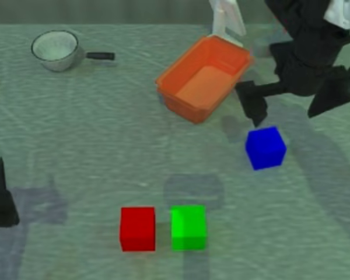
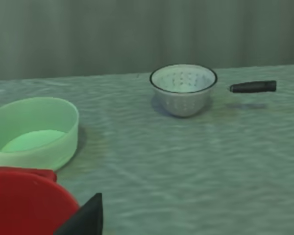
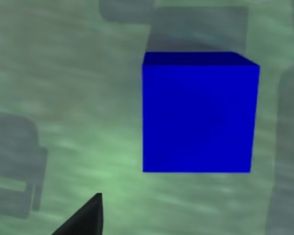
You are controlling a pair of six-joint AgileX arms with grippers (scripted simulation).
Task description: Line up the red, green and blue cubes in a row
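The red cube [image 1: 137, 228] and the green cube [image 1: 188, 227] sit side by side near the table's front edge, a small gap between them. The blue cube [image 1: 265, 147] lies apart from them, farther back and to the right, and fills much of the right wrist view [image 3: 201, 115]. My right gripper [image 1: 293, 105] hovers just behind the blue cube, open and empty, fingers spread wide; one fingertip [image 3: 90, 215] shows in its wrist view. My left gripper [image 1: 0, 198] is parked at the table's left edge, open, holding nothing.
An orange tray [image 1: 178, 93] stands tilted at the back centre, close to the right gripper. A white colander [image 1: 57, 49] with a black handle sits at the back left. The left wrist view shows a pale green bowl [image 2: 34, 129] and a red bowl [image 2: 24, 205].
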